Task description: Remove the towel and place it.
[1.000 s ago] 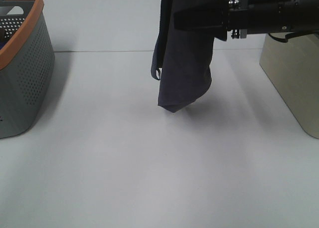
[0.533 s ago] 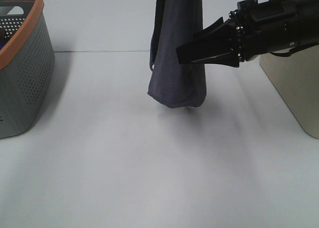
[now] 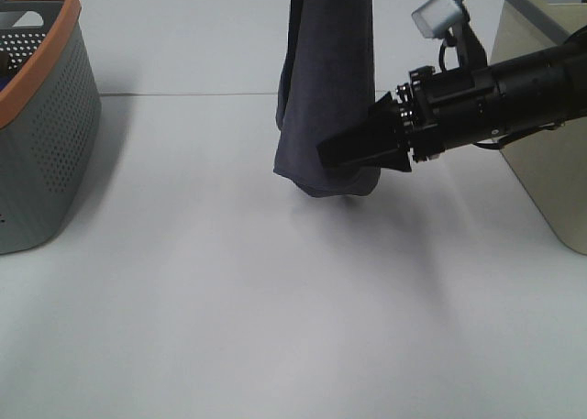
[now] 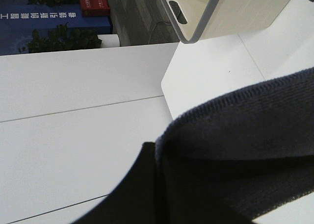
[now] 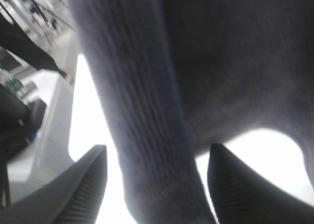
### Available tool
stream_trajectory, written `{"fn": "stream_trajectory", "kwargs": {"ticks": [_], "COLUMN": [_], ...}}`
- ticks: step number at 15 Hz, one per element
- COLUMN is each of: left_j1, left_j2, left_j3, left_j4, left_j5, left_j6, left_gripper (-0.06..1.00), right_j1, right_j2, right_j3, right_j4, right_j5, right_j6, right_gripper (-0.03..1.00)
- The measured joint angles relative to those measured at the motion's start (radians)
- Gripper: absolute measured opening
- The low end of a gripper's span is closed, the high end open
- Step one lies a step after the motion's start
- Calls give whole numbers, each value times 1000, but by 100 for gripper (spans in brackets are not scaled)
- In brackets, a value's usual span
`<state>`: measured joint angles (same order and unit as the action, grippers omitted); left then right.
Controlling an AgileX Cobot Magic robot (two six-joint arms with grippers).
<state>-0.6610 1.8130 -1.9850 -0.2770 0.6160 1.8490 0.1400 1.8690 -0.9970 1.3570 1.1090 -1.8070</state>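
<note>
A dark grey towel [image 3: 326,80] hangs down over the middle of the white table [image 3: 229,300], its top out of the exterior view and its lower end just above the surface. In the left wrist view the towel [image 4: 245,136] lies right at my left gripper, which seems shut on its upper edge; one dark finger shows beside it. My right gripper [image 3: 337,153] reaches in from the right at the towel's lower end. In the right wrist view it is open [image 5: 162,185], with its two fingers on either side of the towel [image 5: 147,87].
A grey perforated basket with an orange rim [image 3: 46,116] stands at the left edge. A beige bin [image 3: 550,162] stands at the right edge behind the right arm; it also shows in the left wrist view [image 4: 235,13].
My right gripper has come down from beside the towel's upper part to its lower end and tilted downward. The towel's bottom has swung and settled slightly.
</note>
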Motion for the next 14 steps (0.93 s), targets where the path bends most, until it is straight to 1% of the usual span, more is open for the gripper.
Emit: {"fn": "stream_trajectory", "kwargs": {"ticks": [1,2,5,12,14], "left_j1": [0,0,0,0,0], "left_j2": [0,0,0,0,0], "left_j3": [0,0,0,0,0], "left_j4": [0,0,0,0,0], "left_j5": [0,0,0,1,1], "left_j6": [0,0,0,-1,-1], "left_gripper": [0,0,0,0,0], "right_j1": [0,0,0,0,0], "right_j2": [3,3,-29,-31,-34], "right_j3": [0,0,-2,-2,-2], "right_j4": [-39,-55,-52,-53,-75], "right_j5": [-27,-30,4,4,-31], "right_j6": [18,32,46,149,186], "right_gripper": [59,57,51,50,48]}}
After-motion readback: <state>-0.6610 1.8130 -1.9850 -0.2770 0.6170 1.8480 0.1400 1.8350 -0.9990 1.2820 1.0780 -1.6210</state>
